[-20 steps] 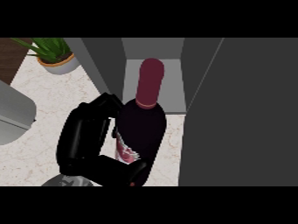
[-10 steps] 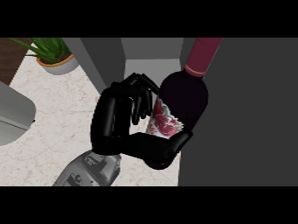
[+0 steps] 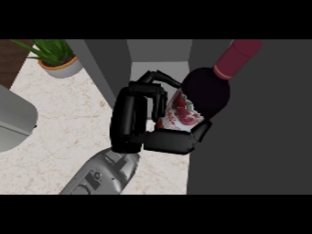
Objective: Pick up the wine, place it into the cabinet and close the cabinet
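The wine bottle [image 3: 209, 93] is dark with a maroon neck and a red-and-white label. It is off the counter and tilted, with its neck pointing to the upper right over the dark cabinet door [image 3: 266, 137]. My left hand [image 3: 134, 121] is shut on the bottle's body, fingers curled round its far side and thumb round its near side. The open cabinet [image 3: 159, 57] shows a pale grey inside just behind the hand. My right hand does not show.
A potted green plant [image 3: 53, 57] stands at the back left on the pale marble counter [image 3: 43, 169]. A large rounded grey shape [image 3: 3, 119] fills the left edge. The cabinet's grey side wall [image 3: 107, 68] rises left of the opening.
My left hand has carried the bottle to the right and further from me, and tipped it. Its neck now lies over the dark door instead of in front of the opening.
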### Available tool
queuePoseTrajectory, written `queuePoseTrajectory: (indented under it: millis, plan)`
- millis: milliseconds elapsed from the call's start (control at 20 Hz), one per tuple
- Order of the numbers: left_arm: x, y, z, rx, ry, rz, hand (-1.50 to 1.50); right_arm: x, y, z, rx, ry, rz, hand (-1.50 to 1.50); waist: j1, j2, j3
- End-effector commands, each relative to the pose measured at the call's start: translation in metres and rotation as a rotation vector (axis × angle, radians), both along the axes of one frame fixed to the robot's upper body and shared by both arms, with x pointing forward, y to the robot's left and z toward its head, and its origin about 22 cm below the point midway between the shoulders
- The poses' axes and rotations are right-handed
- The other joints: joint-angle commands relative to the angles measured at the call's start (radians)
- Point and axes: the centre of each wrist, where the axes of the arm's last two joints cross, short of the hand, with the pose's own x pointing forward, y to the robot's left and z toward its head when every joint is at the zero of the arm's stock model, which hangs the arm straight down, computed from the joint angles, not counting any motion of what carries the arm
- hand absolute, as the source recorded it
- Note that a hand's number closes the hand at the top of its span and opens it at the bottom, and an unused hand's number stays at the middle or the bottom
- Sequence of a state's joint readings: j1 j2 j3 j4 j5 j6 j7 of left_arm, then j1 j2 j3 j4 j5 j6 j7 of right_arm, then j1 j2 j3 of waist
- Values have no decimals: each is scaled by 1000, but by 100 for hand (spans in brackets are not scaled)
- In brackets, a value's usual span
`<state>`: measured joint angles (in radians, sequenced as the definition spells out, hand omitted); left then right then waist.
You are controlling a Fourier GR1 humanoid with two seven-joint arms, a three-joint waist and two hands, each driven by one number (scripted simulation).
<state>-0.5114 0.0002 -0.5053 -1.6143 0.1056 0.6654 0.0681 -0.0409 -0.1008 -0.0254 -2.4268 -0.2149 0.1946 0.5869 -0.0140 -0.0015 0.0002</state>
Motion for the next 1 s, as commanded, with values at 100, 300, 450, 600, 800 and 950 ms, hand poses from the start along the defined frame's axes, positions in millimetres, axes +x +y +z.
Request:
queuePoseTrajectory:
  millis: [100,300,450,600,800,950]
  plan:
    - [23,-3,-6,-14,22,42,150,-31,-2,18,31,-50,65,-150,-4,1,0]
    - [12,-8,-15,-62,40,28,150,-27,-2,15,28,-53,57,-150,0,0,0]
    - [25,0,-27,-77,34,65,150,-37,0,28,18,-57,84,-150,-6,1,-1]
    - [14,0,-48,-37,59,63,150,-26,-2,31,37,-60,47,-150,5,0,-1]
    - [27,1,-73,50,25,99,150,-35,2,20,33,-52,58,-150,-5,0,0]
    - [21,-4,-87,71,26,109,150,-25,-3,23,31,-50,64,-150,-3,1,0]
